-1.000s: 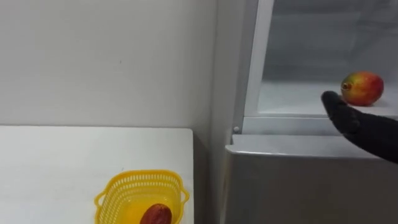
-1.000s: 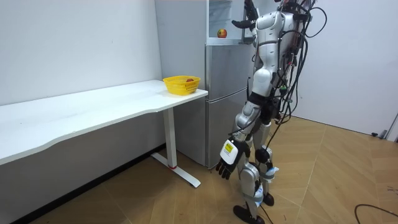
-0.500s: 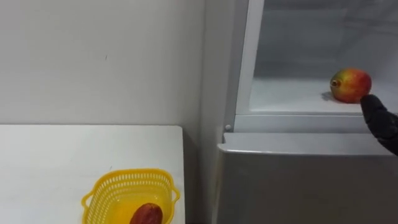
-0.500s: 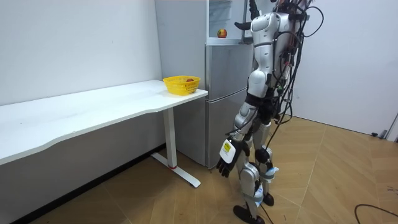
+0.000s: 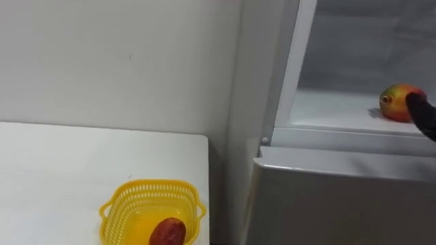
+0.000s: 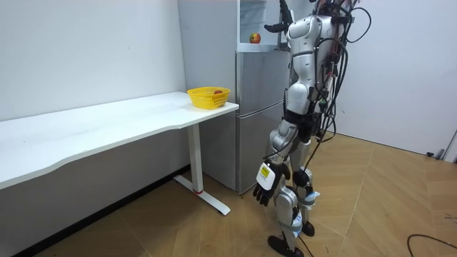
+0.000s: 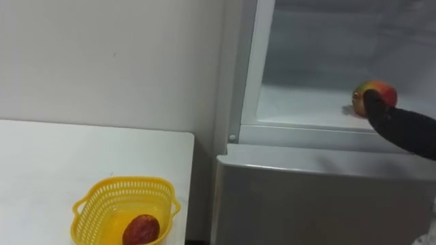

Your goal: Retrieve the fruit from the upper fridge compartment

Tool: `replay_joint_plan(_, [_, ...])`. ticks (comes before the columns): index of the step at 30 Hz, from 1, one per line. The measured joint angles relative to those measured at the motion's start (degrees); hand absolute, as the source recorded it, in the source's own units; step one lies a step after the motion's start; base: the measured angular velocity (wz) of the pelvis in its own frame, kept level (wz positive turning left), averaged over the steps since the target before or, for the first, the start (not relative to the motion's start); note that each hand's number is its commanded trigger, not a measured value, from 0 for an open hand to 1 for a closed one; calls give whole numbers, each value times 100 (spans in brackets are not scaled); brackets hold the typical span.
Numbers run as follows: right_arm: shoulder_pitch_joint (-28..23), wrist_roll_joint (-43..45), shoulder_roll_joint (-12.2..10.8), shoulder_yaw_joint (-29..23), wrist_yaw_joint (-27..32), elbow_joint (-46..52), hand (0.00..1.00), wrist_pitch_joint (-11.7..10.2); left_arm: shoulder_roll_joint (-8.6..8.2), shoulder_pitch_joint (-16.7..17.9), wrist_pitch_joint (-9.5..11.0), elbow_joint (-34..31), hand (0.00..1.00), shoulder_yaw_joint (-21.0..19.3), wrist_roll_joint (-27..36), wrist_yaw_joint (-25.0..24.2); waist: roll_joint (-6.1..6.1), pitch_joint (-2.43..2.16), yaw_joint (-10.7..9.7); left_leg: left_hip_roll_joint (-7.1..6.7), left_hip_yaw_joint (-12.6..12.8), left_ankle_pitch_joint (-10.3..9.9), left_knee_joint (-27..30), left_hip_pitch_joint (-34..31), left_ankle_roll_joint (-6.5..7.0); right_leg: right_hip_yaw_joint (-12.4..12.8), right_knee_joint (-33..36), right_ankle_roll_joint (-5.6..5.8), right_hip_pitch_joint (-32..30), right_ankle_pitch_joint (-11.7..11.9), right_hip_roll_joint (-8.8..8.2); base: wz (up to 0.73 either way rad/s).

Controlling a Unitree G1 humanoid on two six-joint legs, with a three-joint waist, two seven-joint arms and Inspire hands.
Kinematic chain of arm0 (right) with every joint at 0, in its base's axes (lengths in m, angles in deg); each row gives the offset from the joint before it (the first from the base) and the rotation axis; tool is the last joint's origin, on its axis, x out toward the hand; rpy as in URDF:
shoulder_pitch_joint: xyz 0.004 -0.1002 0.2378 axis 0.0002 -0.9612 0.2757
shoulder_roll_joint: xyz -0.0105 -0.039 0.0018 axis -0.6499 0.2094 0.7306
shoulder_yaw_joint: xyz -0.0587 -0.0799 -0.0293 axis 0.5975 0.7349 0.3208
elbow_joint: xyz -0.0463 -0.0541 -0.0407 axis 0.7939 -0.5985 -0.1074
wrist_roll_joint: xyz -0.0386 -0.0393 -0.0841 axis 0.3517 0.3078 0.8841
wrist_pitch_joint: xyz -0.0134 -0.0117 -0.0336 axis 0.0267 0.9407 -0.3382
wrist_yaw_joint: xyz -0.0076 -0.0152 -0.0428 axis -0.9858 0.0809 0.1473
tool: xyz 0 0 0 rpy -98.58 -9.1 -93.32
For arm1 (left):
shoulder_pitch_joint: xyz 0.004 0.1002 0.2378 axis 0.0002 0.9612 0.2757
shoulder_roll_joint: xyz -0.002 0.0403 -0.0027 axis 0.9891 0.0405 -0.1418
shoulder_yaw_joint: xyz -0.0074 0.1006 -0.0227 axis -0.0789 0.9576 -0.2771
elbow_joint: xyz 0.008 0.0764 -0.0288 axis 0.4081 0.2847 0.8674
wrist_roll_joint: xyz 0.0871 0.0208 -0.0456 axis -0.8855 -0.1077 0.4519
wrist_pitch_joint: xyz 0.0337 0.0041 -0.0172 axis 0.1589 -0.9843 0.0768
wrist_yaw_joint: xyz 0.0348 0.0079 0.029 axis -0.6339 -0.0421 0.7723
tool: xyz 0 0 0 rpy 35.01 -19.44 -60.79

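A red and yellow-green mango (image 5: 394, 102) lies on the white shelf (image 5: 334, 112) of the open upper fridge compartment, at its right. My right hand (image 7: 395, 122), black, reaches in from the right; its straight fingertips (image 5: 417, 103) are short of the mango and cover part of it. In the room view I stand upright close to the fridge with the right hand (image 6: 273, 27) raised to the mango (image 6: 254, 38). My left hand (image 6: 265, 184) hangs by my thigh with relaxed fingers.
A yellow mesh basket (image 5: 146, 185) with a dark red fruit (image 5: 167, 231) in it stands on the white table (image 5: 68, 170), left of the fridge. The closed lower fridge door (image 5: 340, 197) juts out below the shelf. A white wall stands behind the table.
My right hand is still short of the mango, as before. The eye view has shifted a little sideways.
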Motion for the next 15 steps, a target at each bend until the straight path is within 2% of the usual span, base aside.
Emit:
replay_joint_plan(6, [420,-45,420,-3,-47,-794,0,62,48,-11,1,-14,0,-137,1,-143,-126,-21,-2,-2,-44,0,8,-24,0,-45,-13,1,-1,-1,-7,1])
replay_joint_plan(10, [512,-49,735,-3,-53,-1187,0,258,122,-10,-26,-30,0,-185,-1,-142,-211,-73,14,-2,-71,0,28,-55,0,-78,-15,1,-4,-1,-9,5])
replay_joint_plan(15, [649,-209,909,4,-74,-1446,0,340,180,-47,-87,-40,0,-221,1,-97,-252,-54,103,0,-85,0,33,-52,-1,-90,-13,0,-1,0,-8,0])
